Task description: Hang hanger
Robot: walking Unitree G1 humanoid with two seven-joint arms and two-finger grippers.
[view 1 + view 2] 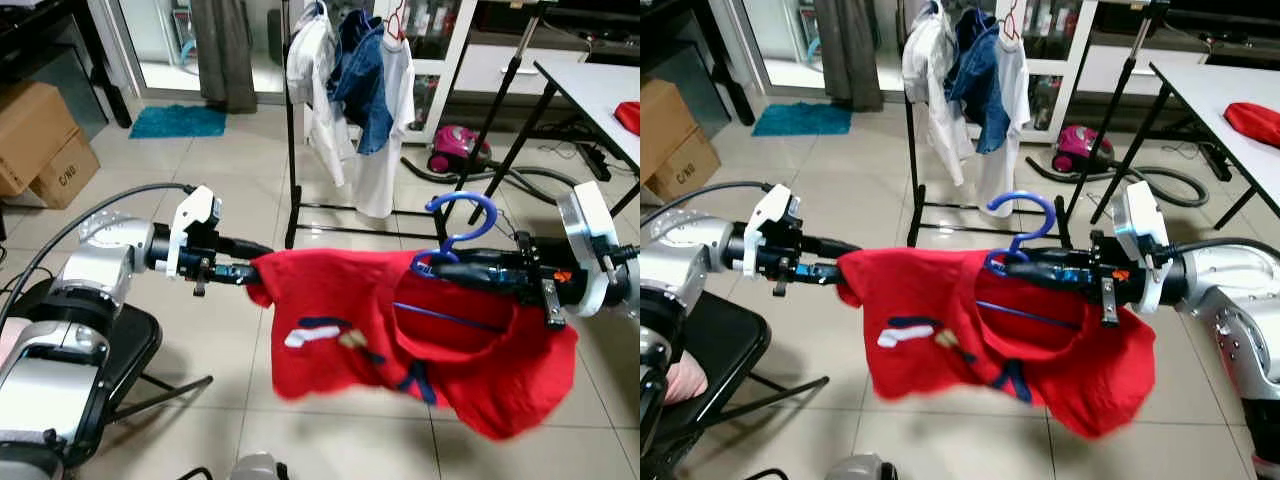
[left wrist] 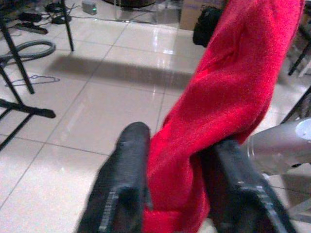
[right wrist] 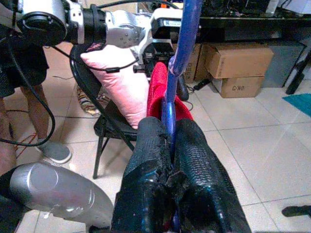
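A red shirt [image 1: 380, 320] hangs on a blue hanger [image 1: 470, 205], stretched in the air between my two arms. My left gripper [image 1: 248, 272] is open around the shirt's left sleeve; the left wrist view has red cloth [image 2: 233, 73] between the spread black fingers [image 2: 126, 184]. My right gripper [image 1: 440, 268] is shut on the hanger's neck just below the hook, and in the right wrist view the blue hanger [image 3: 184, 43] rises out of the closed gripper [image 3: 170, 145]. A black clothes rack [image 1: 292, 150] with white and denim garments [image 1: 360, 90] stands on the floor beyond the shirt.
A black folding chair [image 1: 130, 350] stands under my left arm, with a pink pillow [image 3: 116, 82] on it. Cardboard boxes [image 1: 40, 140] sit far left, a white table [image 1: 600, 90] at the right, a pink vacuum cleaner [image 1: 455, 148] behind. A person's legs [image 3: 29, 111] stand by the chair.
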